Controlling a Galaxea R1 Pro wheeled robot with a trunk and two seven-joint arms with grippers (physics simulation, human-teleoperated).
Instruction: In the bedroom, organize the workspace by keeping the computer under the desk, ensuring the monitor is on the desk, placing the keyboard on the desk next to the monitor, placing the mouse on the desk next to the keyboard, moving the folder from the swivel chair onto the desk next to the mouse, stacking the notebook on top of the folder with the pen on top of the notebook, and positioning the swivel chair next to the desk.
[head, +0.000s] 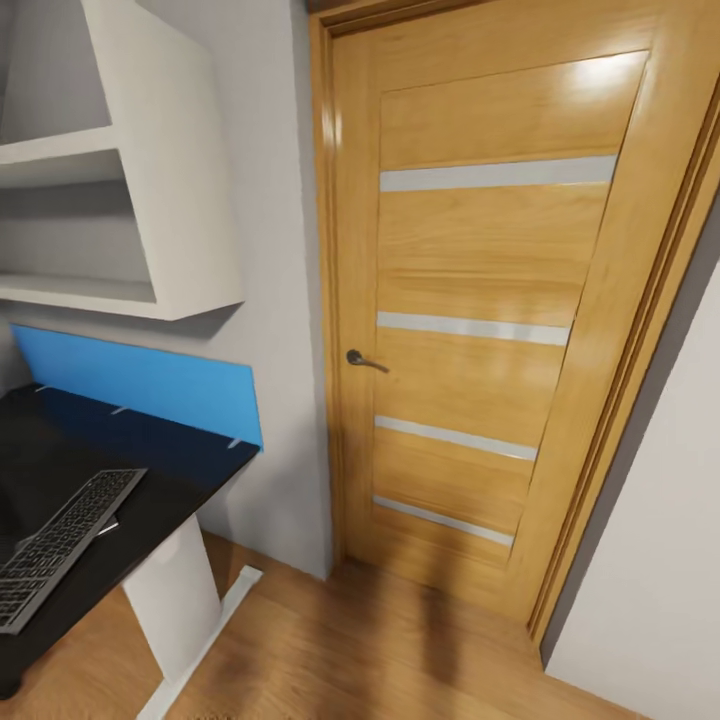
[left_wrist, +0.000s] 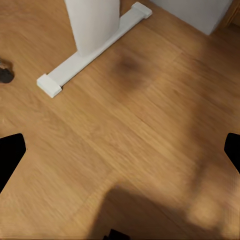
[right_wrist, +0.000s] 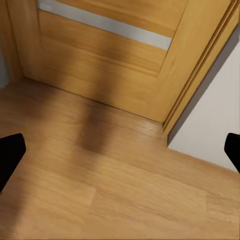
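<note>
Wooden door (right_wrist: 100, 55) with a pale strip, wood floor (right_wrist: 100, 190), white wall (right_wrist: 215, 125); black tips, probably the hand's fingers (right_wrist: 10, 155), wide apart.

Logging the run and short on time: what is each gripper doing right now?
Left gripper: open, holding nothing, above the wooden floor.
Right gripper: open, holding nothing, facing the door.

open wood floor (head: 400, 640) ahead, desk (head: 150, 500) w/ white leg (head: 175, 600) left, shut door (head: 480, 320) beyond

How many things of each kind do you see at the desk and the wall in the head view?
Desk: 1
Keyboard: 1
Blue back panel: 1
White wall shelf unit: 1
Wooden door: 1
Door handle: 1
Total: 6
</note>
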